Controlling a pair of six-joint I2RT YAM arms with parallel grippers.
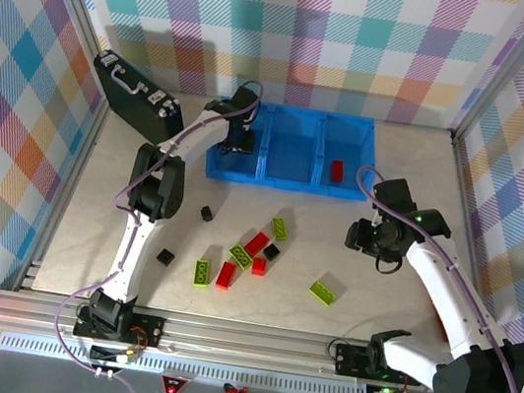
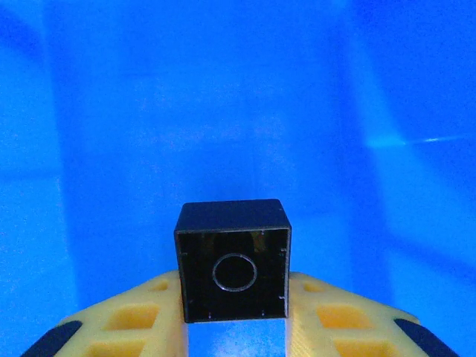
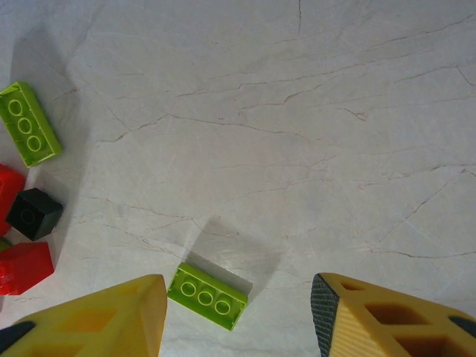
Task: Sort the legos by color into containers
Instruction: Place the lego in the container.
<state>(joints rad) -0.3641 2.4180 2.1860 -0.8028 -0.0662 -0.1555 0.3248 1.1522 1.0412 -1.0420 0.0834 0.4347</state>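
My left gripper hangs over the left compartment of the blue tray, shut on a small black brick whose hollow underside faces the wrist camera. Blue tray floor lies behind it. A red brick lies in the right compartment. My right gripper is open above the table, nothing between its fingers; a lime brick lies below, near the left finger. That lime brick sits apart from a cluster of red, lime and black bricks.
A black case leans at the back left beside the tray. Two loose black bricks lie left of the cluster. In the right wrist view, a lime brick, a black brick and a red brick sit at the left edge.
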